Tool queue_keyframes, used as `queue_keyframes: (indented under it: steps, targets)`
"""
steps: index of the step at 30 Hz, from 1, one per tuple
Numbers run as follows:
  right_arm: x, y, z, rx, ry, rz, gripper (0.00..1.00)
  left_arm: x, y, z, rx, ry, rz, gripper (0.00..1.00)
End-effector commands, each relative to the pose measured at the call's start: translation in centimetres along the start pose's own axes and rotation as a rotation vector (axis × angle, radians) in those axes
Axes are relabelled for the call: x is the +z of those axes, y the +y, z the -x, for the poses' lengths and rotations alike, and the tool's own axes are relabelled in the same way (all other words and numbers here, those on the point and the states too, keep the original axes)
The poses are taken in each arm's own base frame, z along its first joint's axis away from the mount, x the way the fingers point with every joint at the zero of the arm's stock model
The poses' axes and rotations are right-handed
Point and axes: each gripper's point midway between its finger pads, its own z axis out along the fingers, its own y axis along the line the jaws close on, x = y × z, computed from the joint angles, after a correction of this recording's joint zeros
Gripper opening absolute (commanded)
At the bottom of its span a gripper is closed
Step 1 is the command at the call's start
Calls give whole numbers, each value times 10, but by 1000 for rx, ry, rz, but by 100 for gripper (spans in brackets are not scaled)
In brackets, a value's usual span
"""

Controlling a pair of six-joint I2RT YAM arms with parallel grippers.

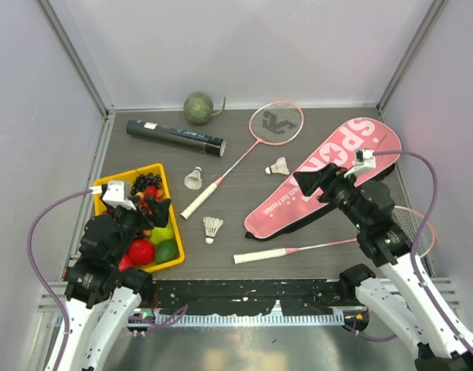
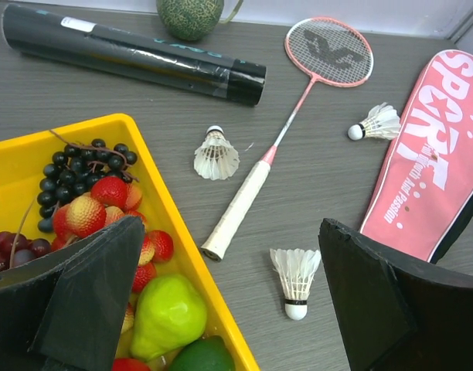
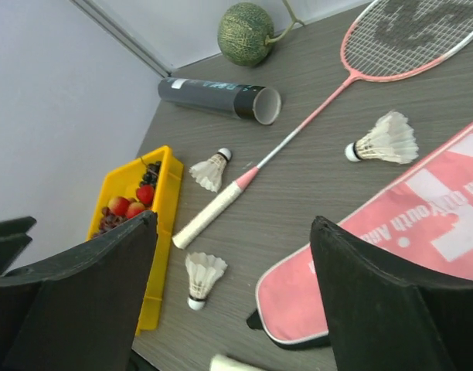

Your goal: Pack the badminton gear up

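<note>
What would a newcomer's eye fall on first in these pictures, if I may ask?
Most likely the large pink bag with bold white letters, lying slantwise on the right side of the table. Next comes the bright yellow tray of fruit at the front left, then the pink racket stretched across the middle toward the back.

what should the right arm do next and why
Probably move the right gripper to the shaft of the pink racket at the back and close on it. The gripper is open and empty above the bag, and that racket is still lying loose on the table.
</note>
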Motion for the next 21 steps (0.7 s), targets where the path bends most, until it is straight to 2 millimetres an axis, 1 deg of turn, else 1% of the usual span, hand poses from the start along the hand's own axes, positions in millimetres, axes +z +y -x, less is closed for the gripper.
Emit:
queue_keyframes:
  steps: [1, 2, 3, 4, 5, 6, 7, 8, 9, 10, 11, 12, 13, 14, 15, 16, 17, 18, 19, 20, 21]
  targets:
    - [41, 17, 3, 113, -54, 106, 66, -8, 4, 17, -15, -80, 24, 99]
    - [50, 20, 7, 116, -79, 123, 61, -9, 5, 18, -15, -92, 29, 99]
    - [67, 13, -6, 116, -40, 93, 53, -9, 6, 17, -12, -94, 30, 100]
    - [74, 21, 1, 105, -58, 117, 49, -9, 5, 17, -10, -97, 26, 99]
    - [91, 18, -19, 79, 1, 97, 44, -9, 3, 16, -6, -92, 17, 100]
    - [98, 34, -13, 62, -5, 132, 43, -9, 2, 16, -2, -89, 7, 100]
    - [116, 27, -29, 37, 41, 104, 40, -9, 0, 17, -3, -88, -1, 99]
    - [126, 38, -29, 32, 40, 117, 38, -9, -2, 16, -3, -82, -11, 99]
    - [142, 35, -37, 34, 59, 103, 37, -8, -3, 15, -2, -78, -16, 99]
    - [151, 42, -40, 37, 53, 125, 37, -7, -4, 15, -2, -77, -20, 99]
    - [168, 40, -49, 53, 72, 114, 38, -6, -4, 13, -3, -70, -23, 99]
    - [178, 43, -55, 61, 76, 125, 40, -6, -5, 13, -2, -66, -26, 99]
    - [197, 41, -63, 74, 88, 117, 42, -5, -5, 12, -2, -60, -26, 98]
    - [205, 43, -66, 83, 97, 119, 44, -5, -5, 11, 1, -55, -28, 99]
    - [223, 39, -78, 91, 122, 103, 45, -4, -6, 10, 0, -51, -30, 99]
    - [236, 31, -97, 109, 163, 85, 46, -4, -7, 9, 1, -43, -36, 98]
    - [246, 40, -89, 118, 140, 113, 46, -3, -8, 9, 2, -41, -37, 98]
    - [257, 36, -106, 127, 169, 112, 46, -3, -8, 7, 4, -36, -40, 98]
    - [266, 46, -97, 131, 140, 143, 46, -3, -9, 7, 5, -33, -46, 98]
    - [276, 39, -113, 133, 166, 129, 47, -3, -10, 7, 7, -33, -47, 98]
    - [284, 47, -107, 138, 157, 139, 48, -2, -10, 7, 9, -32, -49, 98]
